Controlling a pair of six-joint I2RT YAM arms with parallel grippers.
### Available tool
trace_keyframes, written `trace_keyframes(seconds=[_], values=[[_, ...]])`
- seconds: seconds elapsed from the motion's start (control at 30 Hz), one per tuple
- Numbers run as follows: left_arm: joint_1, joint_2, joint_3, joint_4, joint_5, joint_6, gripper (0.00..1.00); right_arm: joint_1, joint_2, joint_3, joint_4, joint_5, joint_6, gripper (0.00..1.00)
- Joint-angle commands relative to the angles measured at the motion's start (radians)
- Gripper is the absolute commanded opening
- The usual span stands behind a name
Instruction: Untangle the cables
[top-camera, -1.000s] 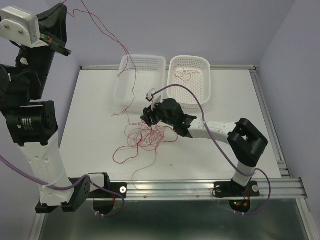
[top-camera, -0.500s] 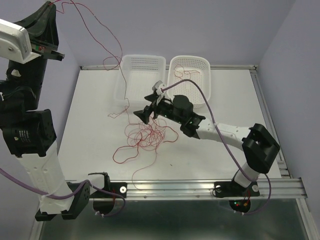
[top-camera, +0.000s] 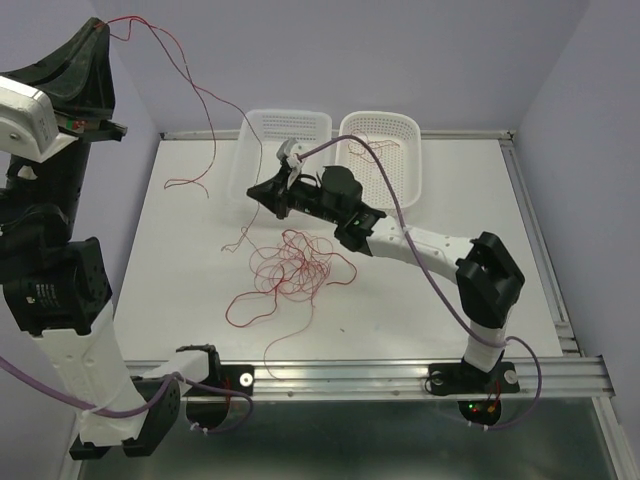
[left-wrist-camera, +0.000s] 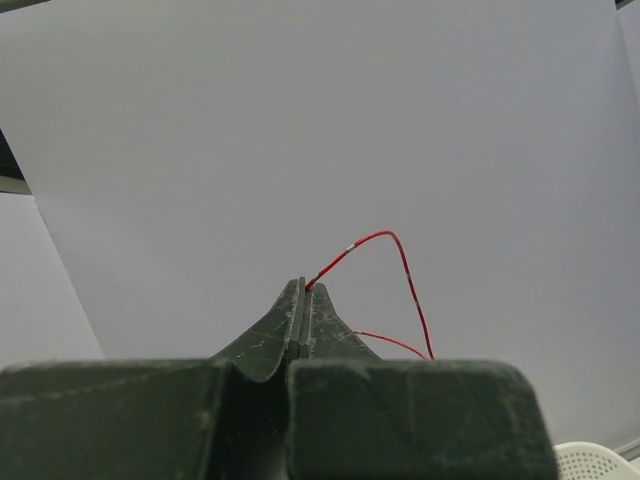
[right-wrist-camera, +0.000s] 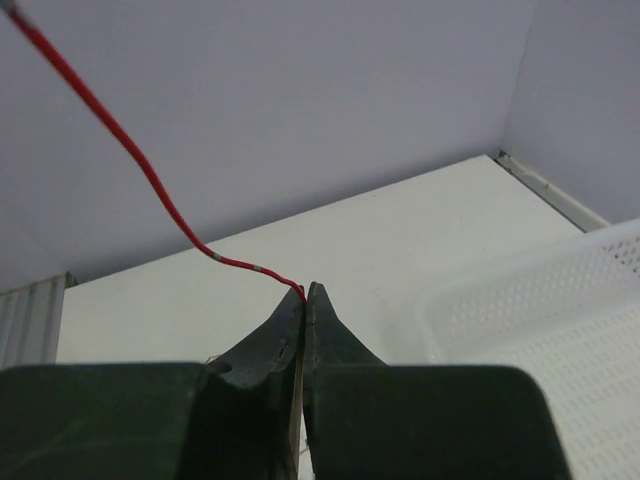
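the left tool (left-wrist-camera: 302, 287), raised high at the left, is pinched together on a red wire (left-wrist-camera: 385, 236) that arcs down toward the white surface (top-camera: 190, 260). the right tool (right-wrist-camera: 305, 290), raised beside the left basket (top-camera: 300, 122), is clamped on another strand (right-wrist-camera: 150, 178). the tangle of cables (top-camera: 295, 262) lies mid-surface, just nearer than that tool.

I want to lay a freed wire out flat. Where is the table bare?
Bare: the table's far right corner, beside the right basket; the near strip between the right arm and front rail; the near left, beside the tangle. Crowded: the middle, with the tangle and the right gripper.
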Motion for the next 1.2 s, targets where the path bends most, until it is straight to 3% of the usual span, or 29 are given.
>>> trace_keyframes(seconds=[0.0, 0.2, 0.37, 0.43, 0.7, 0.8, 0.9, 1.0, 1.17], values=[[0.0, -0.011, -0.083, 0.068, -0.005, 0.024, 0.0, 0.0, -0.034, 0.061, -0.016, 0.091, -0.028, 0.0], [0.0, 0.039, -0.249, 0.185, -0.008, 0.012, 0.0, -0.072, -0.123, 0.134, -0.078, 0.234, -0.059, 0.0], [-0.007, 0.222, -0.229, 0.313, 0.058, -0.115, 0.0, -0.152, -0.113, 0.317, -0.152, 0.359, -0.14, 0.01], [-0.017, 0.307, -0.188, 0.376, 0.07, -0.172, 0.0, -0.166, -0.071, 0.463, -0.178, 0.404, -0.174, 0.01], [-0.151, 0.65, 0.253, 0.489, 0.055, -0.349, 0.0, -0.189, 0.159, 0.963, -0.151, 0.588, -0.426, 0.01], [-0.217, 0.747, 0.251, 0.597, 0.067, -0.415, 0.0, -0.215, 0.233, 1.065, -0.094, 0.639, -0.49, 0.01], [-0.245, 0.852, 0.239, 0.706, 0.113, -0.458, 0.0, -0.266, 0.218, 0.99, -0.072, 0.62, -0.457, 0.01], [-0.259, 0.964, 0.229, 0.881, 0.145, -0.605, 0.0, -0.324, 0.191, 0.914, -0.062, 0.6, -0.4, 0.01], [-0.288, 1.11, 0.262, 0.918, 0.157, -0.657, 0.0, -0.39, 0.165, 0.766, -0.06, 0.596, -0.349, 0.01]])
